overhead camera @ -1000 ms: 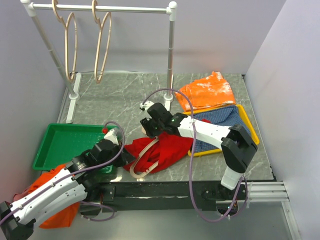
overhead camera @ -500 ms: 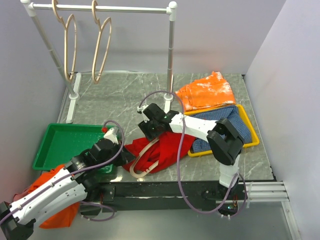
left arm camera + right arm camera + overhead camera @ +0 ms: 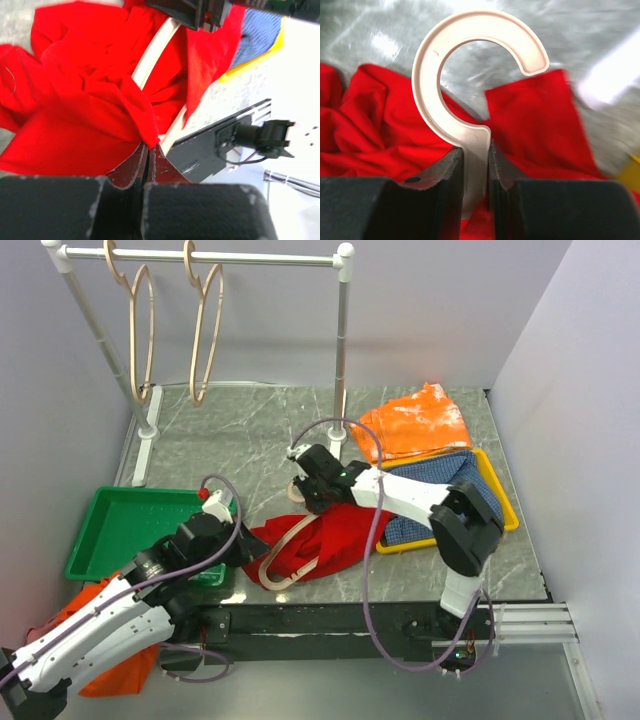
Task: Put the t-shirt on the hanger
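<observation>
Blue cloth (image 3: 452, 472) fills yellow tray (image 3: 506, 502); left pincer (image 3: 148, 150) pinches t-shirt (image 3: 90, 100), right pincer (image 3: 476, 150) clamps hanger (image 3: 435, 60).

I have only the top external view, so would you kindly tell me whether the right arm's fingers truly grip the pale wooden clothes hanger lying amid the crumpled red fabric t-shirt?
Observer: Yes; the right wrist view shows the right arm's fingers shut on the stem of the pale light-wood clothes hanger, just below its rounded hook.
Operator: Thank you. Is the left arm holding anything?
Observer: The left wrist view shows the left arm's fingers pinched shut on a fold of the bright red fabric t-shirt.
Operator: Is the hook bare?
Observer: Yes, no fabric is draped over it.
</observation>
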### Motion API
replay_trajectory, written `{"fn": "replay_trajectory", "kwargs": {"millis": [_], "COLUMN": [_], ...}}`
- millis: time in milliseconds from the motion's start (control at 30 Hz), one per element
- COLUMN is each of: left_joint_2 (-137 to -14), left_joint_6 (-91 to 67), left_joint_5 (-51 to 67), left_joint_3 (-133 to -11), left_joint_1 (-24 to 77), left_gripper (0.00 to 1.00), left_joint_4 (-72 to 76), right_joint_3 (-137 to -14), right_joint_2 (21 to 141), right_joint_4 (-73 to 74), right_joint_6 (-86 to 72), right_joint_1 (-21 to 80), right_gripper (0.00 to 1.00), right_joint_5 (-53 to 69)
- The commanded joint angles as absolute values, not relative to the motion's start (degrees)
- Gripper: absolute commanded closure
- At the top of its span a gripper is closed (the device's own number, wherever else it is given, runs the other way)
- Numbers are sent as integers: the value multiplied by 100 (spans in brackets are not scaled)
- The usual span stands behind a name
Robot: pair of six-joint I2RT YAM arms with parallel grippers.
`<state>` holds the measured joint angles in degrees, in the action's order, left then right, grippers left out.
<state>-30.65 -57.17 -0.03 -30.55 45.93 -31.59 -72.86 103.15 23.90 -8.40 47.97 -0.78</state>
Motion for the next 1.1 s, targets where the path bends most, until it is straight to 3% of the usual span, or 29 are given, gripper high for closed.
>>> {"fn": "replay_trajectory", "kwargs": {"millis": [0,200,433,633,833,967,1067], "left_joint_2": [-2927,-2953,-2918,-3523,-4429,-4991,-4949], "left_joint_6": [-5678,-5660,-5651,-5432,-5256,-5107,-4932], "left_joint_5": [-368,-510,-904,-1274,-730,-405,-290], "left_joint_3": [-3699,-3867,-4051,-4114,-3648,-3428,-3332], "left_joint_1": [4588,4597,4597,4562,4246,4069,4087], "left_gripper": [99,99,99,99,98,84,59], "left_joint_4": [-3295,-3568,-4034,-3808,-2402,-1478,-1003], "right_joint_3": [-7120,-6558,-5898,-5424,-4615,-4315,-4701], "right_joint_2": [9212,8087,7033,6269,5556,5318,5545], "right_joint_4": [1961,1293,440,325,264,96,622], "right_joint_6": [-1194,-1301,-915,-1002,-1459,-1922,-2397], "right_joint_1": [4790,4799,4746,4597,4544,4544,4535], "right_gripper": [100,100,100,100,100,100,100], "right_joint_5": [-1588,-3021,-3822,-2551,-2505,-2986,-3918]}}
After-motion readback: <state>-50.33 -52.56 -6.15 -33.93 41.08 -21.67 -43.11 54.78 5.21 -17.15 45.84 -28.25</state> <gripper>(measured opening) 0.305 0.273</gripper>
